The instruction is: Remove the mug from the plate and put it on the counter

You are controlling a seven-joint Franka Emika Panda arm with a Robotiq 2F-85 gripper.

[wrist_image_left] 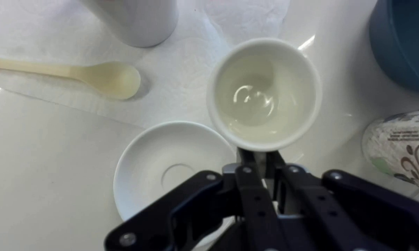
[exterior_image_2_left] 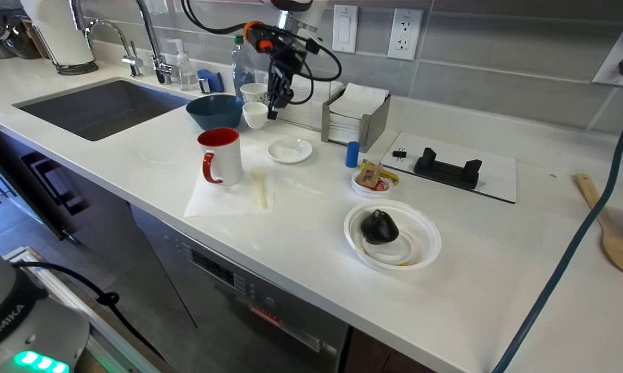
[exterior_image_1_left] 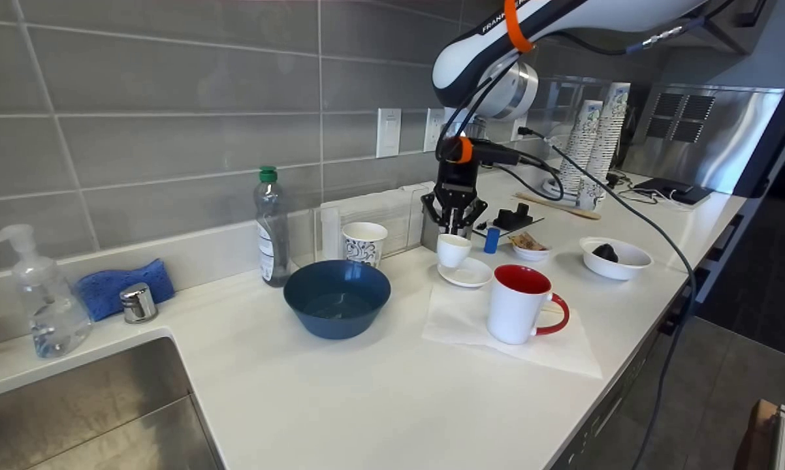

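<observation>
The mug, a small plain white cup point(exterior_image_1_left: 453, 250), hangs upright in my gripper point(exterior_image_1_left: 456, 228), off the plate. In the wrist view the gripper's fingers point(wrist_image_left: 261, 161) are nearly together just below the mug's rim point(wrist_image_left: 263, 94); the part they grip is mostly hidden, and a thin pale piece shows between them. The plate, a small white saucer point(exterior_image_2_left: 289, 151), lies bare on the white counter point(exterior_image_2_left: 301, 217); in the wrist view the plate point(wrist_image_left: 143, 167) is left of the fingers. In an exterior view the mug point(exterior_image_2_left: 255, 114) appears above the counter, beside the blue bowl.
The dark blue bowl point(exterior_image_1_left: 337, 300) and a patterned paper cup point(exterior_image_1_left: 364, 241) are close to the mug. The red-handled mug point(exterior_image_2_left: 228, 158) stands on a napkin with a pale spoon point(exterior_image_2_left: 259, 186). A napkin holder point(exterior_image_2_left: 355, 116) is behind the plate.
</observation>
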